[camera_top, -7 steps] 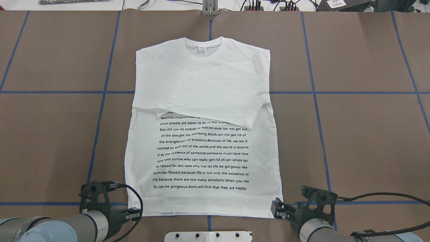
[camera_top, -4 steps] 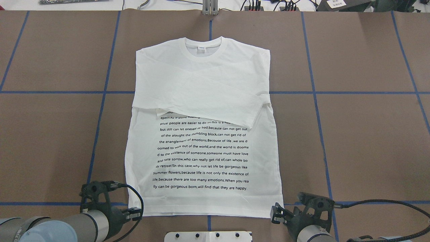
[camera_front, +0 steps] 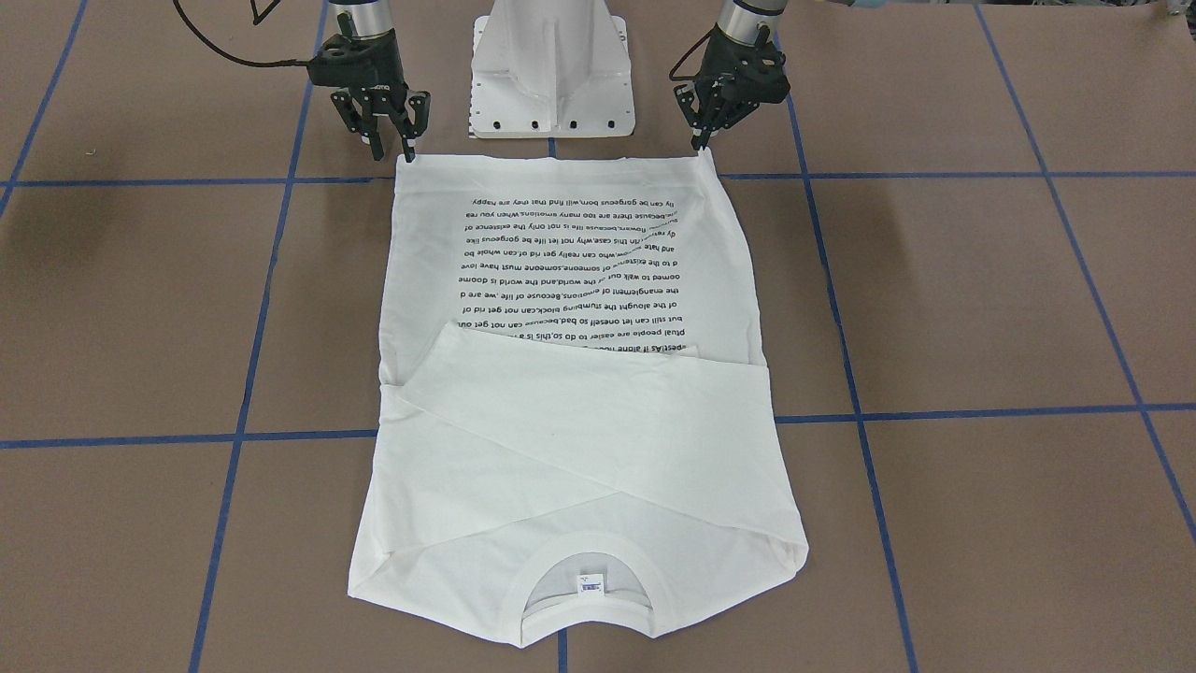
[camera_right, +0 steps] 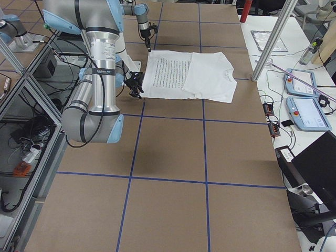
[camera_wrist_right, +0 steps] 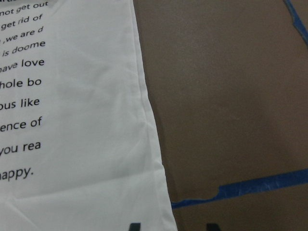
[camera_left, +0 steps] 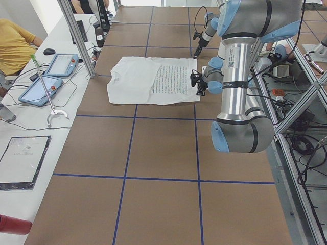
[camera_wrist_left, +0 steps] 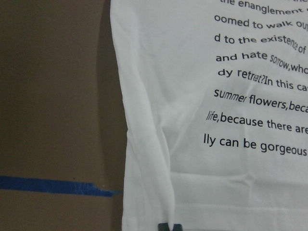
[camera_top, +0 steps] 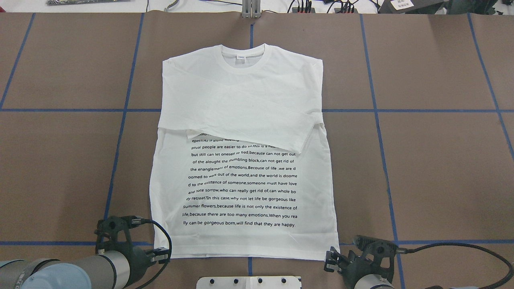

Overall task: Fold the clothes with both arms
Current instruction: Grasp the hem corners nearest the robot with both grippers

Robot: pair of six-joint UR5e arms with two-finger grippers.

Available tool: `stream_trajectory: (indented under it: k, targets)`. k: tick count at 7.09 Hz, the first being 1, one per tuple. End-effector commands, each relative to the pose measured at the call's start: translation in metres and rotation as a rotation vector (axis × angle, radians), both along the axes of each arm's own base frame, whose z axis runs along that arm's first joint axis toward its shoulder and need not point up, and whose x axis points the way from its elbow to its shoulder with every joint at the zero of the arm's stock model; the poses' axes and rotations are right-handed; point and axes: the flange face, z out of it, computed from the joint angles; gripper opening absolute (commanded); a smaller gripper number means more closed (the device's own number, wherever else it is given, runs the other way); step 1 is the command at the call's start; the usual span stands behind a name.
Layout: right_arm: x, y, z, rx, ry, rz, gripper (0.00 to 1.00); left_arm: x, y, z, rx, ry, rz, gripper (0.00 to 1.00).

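The clothes [camera_top: 241,100] are one white shirt lying flat on the brown table, collar at the far side, both sleeves folded across the chest, black text showing below them. My left gripper [camera_top: 162,254] sits at the near left hem corner. In the left wrist view its fingertips [camera_wrist_left: 169,227] are pinched together on the hem, with a crease running up from them. My right gripper [camera_top: 330,261] is at the near right hem corner, open. In the right wrist view the corner of the clothes [camera_wrist_right: 72,144] lies between its spread fingers [camera_wrist_right: 134,226].
The white pedestal mount [camera_front: 551,65] stands between the two arms, just behind the hem. Blue tape lines [camera_top: 377,120] grid the table. A side bench with tablets [camera_left: 51,66], a metal post [camera_left: 76,35] and a seated person [camera_left: 15,46] lies beyond the collar end.
My right gripper has drawn back toward the robot's base, along the right hem corner. The left gripper and the shirt have stayed where they were.
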Motion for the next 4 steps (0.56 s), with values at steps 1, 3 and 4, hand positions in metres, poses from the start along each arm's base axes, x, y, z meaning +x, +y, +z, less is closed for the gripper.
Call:
stream_trajectory:
  k: [1, 3, 4]
  targets:
    - [-0.0110, 0.0014, -0.0033, 0.016, -0.003, 0.008, 0.55, -0.0006, -0.0005, -0.0006, 0.000, 0.001, -0.001, 0.00]
    - [-0.0128, 0.0020, -0.0008, 0.021, 0.007, 0.008, 0.50, -0.0018, -0.0004, -0.0027, 0.001, 0.005, -0.001, 0.00]
    - [-0.0133, 0.0015, 0.0004, 0.026, 0.009, 0.012, 0.48, -0.0018, -0.0004, -0.0029, 0.001, 0.007, -0.001, 0.00]
